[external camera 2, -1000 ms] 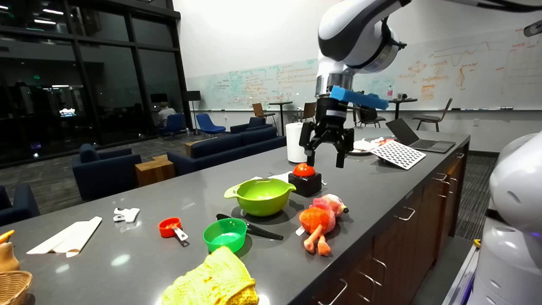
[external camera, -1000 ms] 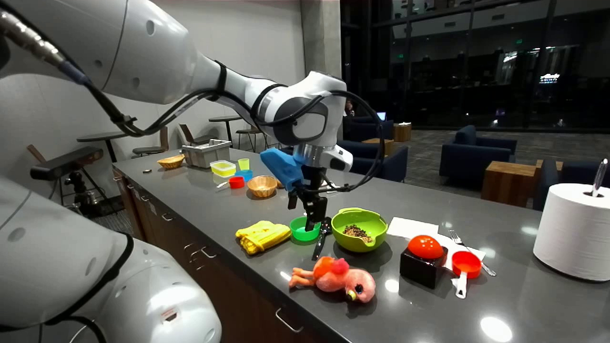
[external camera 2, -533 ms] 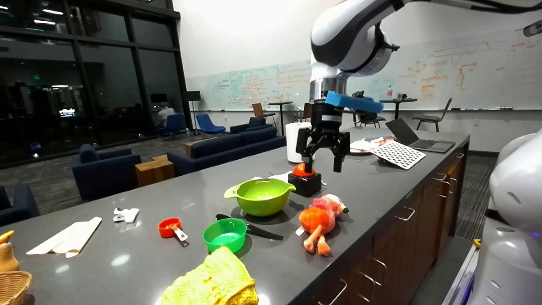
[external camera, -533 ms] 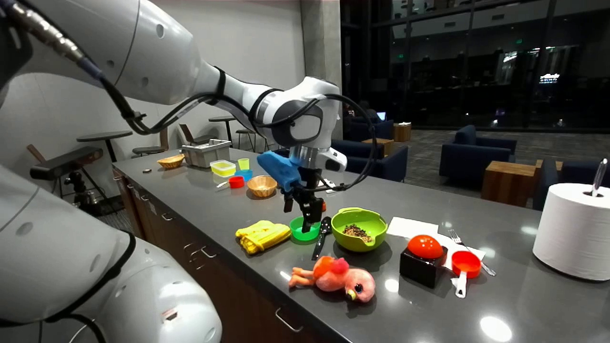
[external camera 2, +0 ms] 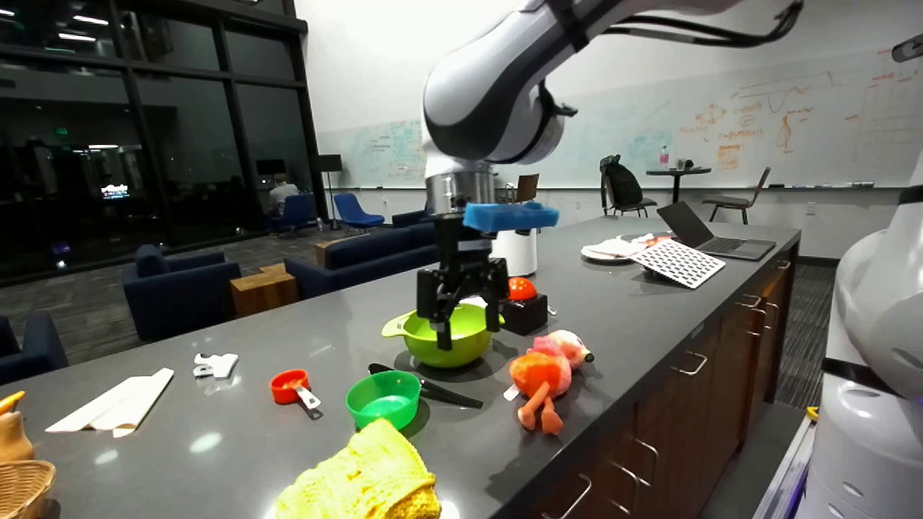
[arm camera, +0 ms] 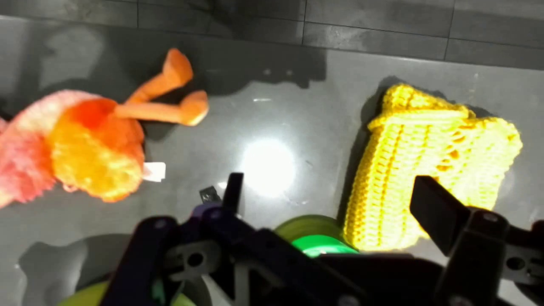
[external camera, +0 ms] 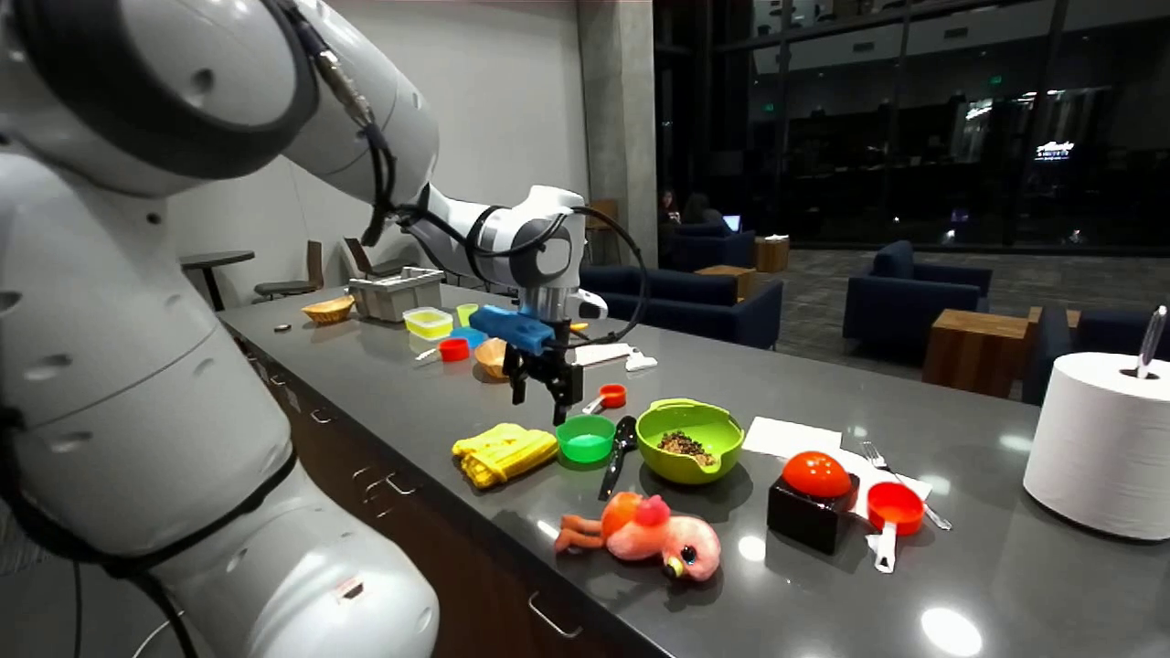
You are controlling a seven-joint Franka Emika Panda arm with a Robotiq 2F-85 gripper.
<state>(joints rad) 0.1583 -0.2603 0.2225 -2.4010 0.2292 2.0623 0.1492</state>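
Note:
My gripper point(external camera: 539, 408) hangs open above the counter with nothing between its fingers. In the wrist view, the yellow knitted cloth point(arm camera: 395, 170) lies below the right fingertip. Part of the green cup point(arm camera: 323, 244) shows between the fingers, its rest hidden by the gripper. A pink and orange plush bird point(arm camera: 93, 153) lies off to the left. Beside the cup, in an exterior view, are a black spoon point(external camera: 614, 471) and a lime bowl point(external camera: 676, 471) with brown bits inside. From another angle, the gripper point(external camera 2: 469, 334) appears in front of that bowl, higher than the counter.
A red dome button on a black box point(external camera: 809, 516), a red measuring cup point(external camera: 896, 505) and a paper towel roll point(external camera: 1097, 448) stand beyond the bowl. A smaller red scoop point(external camera 2: 288, 387) lies near the cup. A laptop point(external camera 2: 739, 247) sits at the counter's far end.
The arm has swung leftward in both exterior views, carrying the open gripper farther along the counter and a little lower. Objects on the counter have stayed in place.

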